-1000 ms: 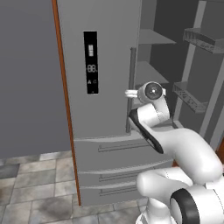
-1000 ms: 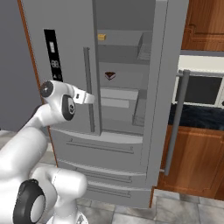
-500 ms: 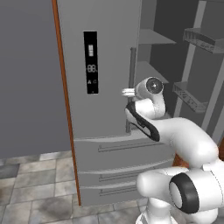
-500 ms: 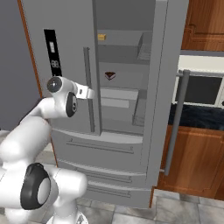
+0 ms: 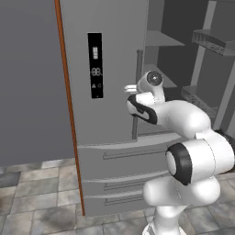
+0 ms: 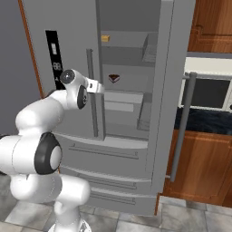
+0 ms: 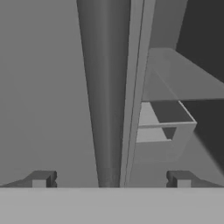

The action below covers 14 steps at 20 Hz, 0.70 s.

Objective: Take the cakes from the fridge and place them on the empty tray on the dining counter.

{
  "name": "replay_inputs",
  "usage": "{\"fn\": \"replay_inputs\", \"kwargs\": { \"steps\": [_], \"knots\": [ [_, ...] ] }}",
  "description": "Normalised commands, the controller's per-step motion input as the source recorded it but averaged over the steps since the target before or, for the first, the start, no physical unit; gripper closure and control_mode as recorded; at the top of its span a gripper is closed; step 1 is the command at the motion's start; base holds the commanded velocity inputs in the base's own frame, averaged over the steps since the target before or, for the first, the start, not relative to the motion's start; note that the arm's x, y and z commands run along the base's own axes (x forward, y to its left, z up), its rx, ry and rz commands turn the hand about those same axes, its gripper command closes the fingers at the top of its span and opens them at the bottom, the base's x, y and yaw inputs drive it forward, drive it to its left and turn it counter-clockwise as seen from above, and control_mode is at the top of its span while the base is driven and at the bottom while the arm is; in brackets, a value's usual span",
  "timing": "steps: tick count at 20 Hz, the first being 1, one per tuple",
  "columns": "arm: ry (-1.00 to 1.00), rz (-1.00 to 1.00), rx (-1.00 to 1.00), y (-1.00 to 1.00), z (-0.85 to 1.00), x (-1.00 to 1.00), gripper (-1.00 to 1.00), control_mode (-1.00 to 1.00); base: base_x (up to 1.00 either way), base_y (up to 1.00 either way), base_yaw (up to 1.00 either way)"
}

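Observation:
The grey fridge [image 6: 77,27] has its right door [image 6: 170,90] swung open and its left door shut. On its shelves sit the two cakes: the dark brown wedge [image 6: 114,78] mid-height and the orange-tan block [image 6: 105,39] higher up. My gripper [image 6: 97,86] is open, level with the wedge's shelf, right at the left door's vertical bar handle [image 6: 93,104]. In the hand view that handle [image 7: 105,87] runs upright between my fingertips [image 7: 41,179], with my gripper [image 7: 109,180] holding nothing. From the left base view my gripper [image 5: 130,87] points at the handle [image 5: 137,96]. The tray and dining counter are out of view.
The open door's bins [image 5: 213,41] jut out at the right. Brown wooden cabinets [image 6: 204,158] and a dark-fronted built-in appliance [image 6: 208,93] stand right of the fridge. A black display panel [image 5: 95,64] is on the shut door, drawers [image 5: 119,158] below.
My hand has risen a little and moved closer to the left door's handle, while the elbow swung up in front of the base. The jaws stayed open.

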Motion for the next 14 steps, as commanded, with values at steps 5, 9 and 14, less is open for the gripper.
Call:
{"fn": "replay_inputs", "kwargs": {
  "steps": [5, 9, 14],
  "knots": [
    [-0.01, 0.00, 0.00, 0.00, 0.00, 0.59, -1.00, -1.00, 0.00, 0.00, 0.00],
    [-0.02, 0.00, 0.00, 0.00, 0.00, 0.57, -1.00, -1.00, 0.00, 0.00, 0.00],
    [-0.04, 0.00, 0.00, 0.00, -0.14, 0.59, -1.00, -1.00, 0.00, 0.00, 0.00]
  ]
}}
